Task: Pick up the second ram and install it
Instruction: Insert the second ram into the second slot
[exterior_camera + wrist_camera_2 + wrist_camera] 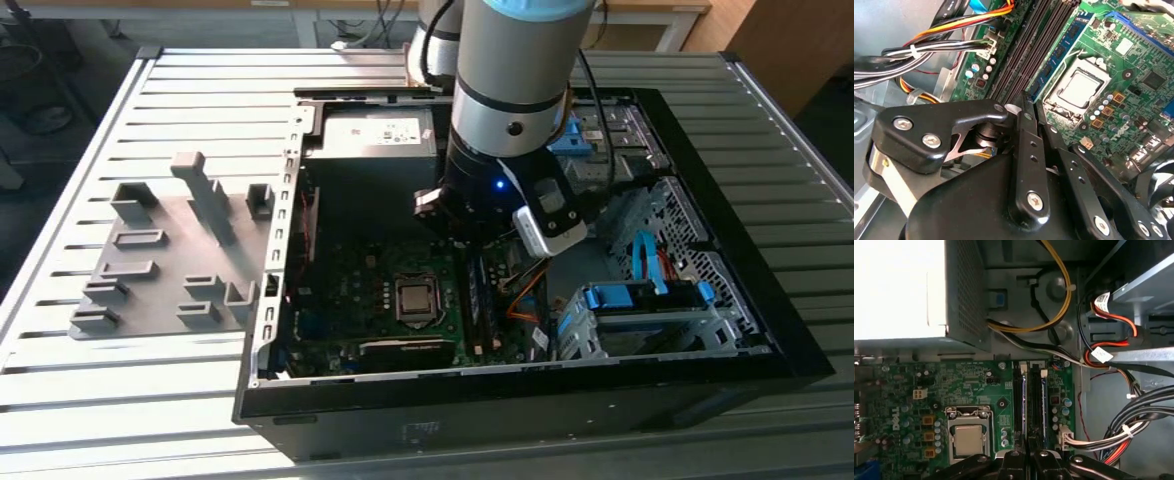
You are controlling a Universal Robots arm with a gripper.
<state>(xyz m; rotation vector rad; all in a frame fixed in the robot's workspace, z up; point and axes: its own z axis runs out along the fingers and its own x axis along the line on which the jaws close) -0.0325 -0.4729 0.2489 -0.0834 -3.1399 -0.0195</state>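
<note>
Jaws (pixel 1026 452) sit together over the memory slots (pixel 1033 400) — second ram (pixel 1043 397) looks seated there, though full latching I cannot tell.

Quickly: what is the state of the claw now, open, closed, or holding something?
Claw: closed, fingertips together above the motherboard's memory slots; whether it grips the second ram cannot be told.

Inside the open computer case (pixel 787 340), the end effector (pixel 1026 452) hangs low over the memory slots (pixel 1032 400). A cable bundle (pixel 1124 432) crowds one side of them, the processor socket (pixel 968 436) sits on the other, and the power supply (pixel 904 290) walls off the far end. Above the motherboard (pixel 347 300) the way is open.
</note>
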